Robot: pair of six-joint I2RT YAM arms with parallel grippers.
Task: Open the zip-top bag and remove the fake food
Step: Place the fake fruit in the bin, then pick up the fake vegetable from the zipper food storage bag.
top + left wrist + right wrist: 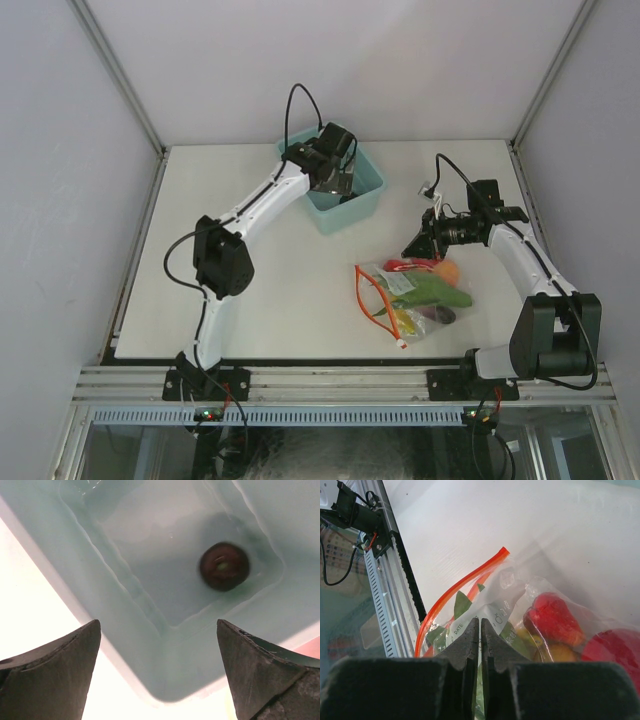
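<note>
Left jaws stand wide above the bin (368,190), so a dark toy fruit (224,566) lies free below them. Right jaws are shut above the edge of the bag (496,602), with the food (551,617) just beyond them.

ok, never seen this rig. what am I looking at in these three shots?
Two robot arms are bolted at the near edge of a white table. The wide picture looks down from above and behind them; the other two come from wrist cameras. The left tool hangs open over a teal bin, holding nothing; one dark round toy fruit lies inside. The right tool is shut above a clear zip bag of toy food on the table.
</note>
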